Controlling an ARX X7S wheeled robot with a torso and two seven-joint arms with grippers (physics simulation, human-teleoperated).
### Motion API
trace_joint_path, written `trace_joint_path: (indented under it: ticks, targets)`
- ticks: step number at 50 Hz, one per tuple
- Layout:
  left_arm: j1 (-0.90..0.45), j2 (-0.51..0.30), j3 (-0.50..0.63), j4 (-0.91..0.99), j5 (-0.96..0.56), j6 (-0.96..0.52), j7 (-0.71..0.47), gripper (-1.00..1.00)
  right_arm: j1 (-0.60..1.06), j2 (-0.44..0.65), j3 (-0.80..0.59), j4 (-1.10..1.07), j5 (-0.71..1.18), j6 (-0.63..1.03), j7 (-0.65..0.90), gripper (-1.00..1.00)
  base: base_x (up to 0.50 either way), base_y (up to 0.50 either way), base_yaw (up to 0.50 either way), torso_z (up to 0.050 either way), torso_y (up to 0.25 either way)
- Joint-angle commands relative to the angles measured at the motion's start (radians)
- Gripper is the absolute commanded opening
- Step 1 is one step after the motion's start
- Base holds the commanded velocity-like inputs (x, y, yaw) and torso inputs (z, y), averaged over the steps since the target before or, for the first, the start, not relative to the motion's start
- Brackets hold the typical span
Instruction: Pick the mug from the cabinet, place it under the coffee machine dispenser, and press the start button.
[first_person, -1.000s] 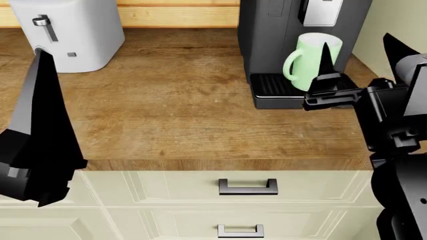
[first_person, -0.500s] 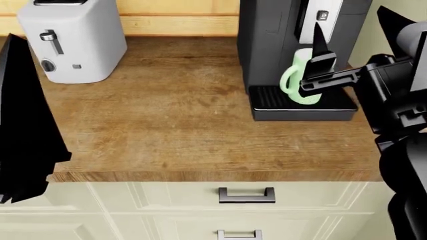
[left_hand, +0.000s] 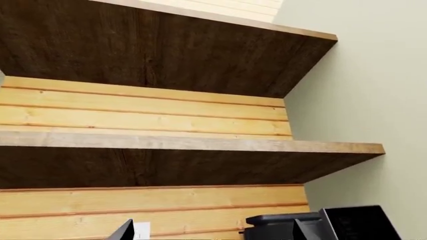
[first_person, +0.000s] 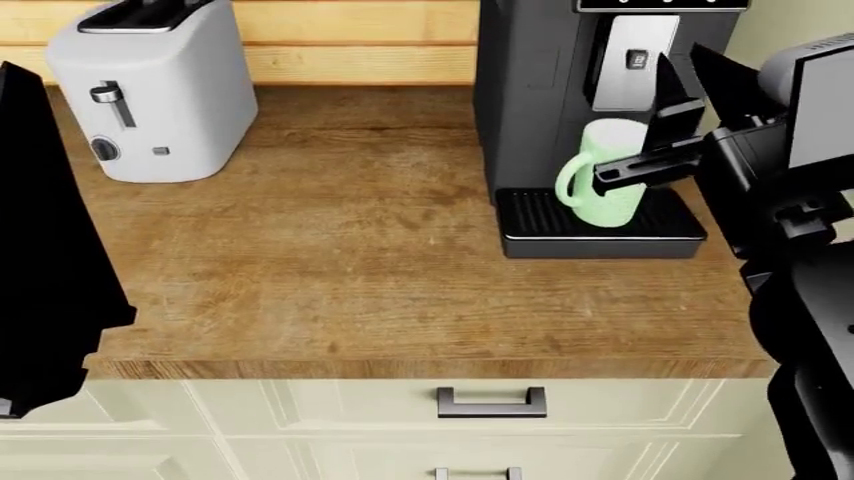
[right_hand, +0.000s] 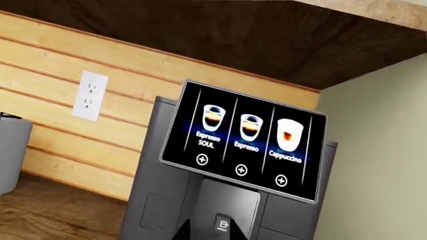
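On the far right side of the wooden table stood a tall dark grey coffee machine, and the mug sat on its black ribbed drip tray. The mug was pale green with a white inside, it stood upright, and its big loop handle pointed left. It was right under the silver dispenser, which had a small button with a cup sign on it. The right tool was up in front of the machine, just right of the mug, at about the height of its rim. One black finger pointed up and another dark part reached across in front of the mug, but I could not tell if the tool was spread or pressed together, or if it touched the mug. From the right wrist camera, the machine's dark screen showed three little drink pictures with plus signs under them, and a white wall plug was on the wood wall to the left. Far on the left of the table stood a white toaster. The left tool was a big black shape at the near left edge, and I could not tell its state either. Cream drawers with dark handles were below the table's near edge.
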Motion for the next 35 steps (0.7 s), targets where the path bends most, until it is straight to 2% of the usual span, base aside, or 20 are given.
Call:
trace_joint_path:
  ticks: [1,16,35]
  targets:
    - [0.011,-0.001,0.002,0.003,0.010,0.000,-0.004,1.00,-0.002,0.013,-0.050,0.135,-0.032,-0.093,-0.017,-1.00,0.00,0.00,0.00,0.000,0.000]
    - [0.037,0.002,-0.002,-0.005,0.024,0.012,-0.007,1.00,0.036,0.008,-0.120,0.268,-0.068,-0.185,-0.032,-1.00,0.00,0.00,0.00,0.000,0.000]
    - [0.043,0.000,0.003,-0.009,0.030,0.017,-0.003,1.00,0.049,0.008,-0.124,0.343,-0.090,-0.233,-0.013,-1.00,0.00,0.00,0.00,0.000,0.000]
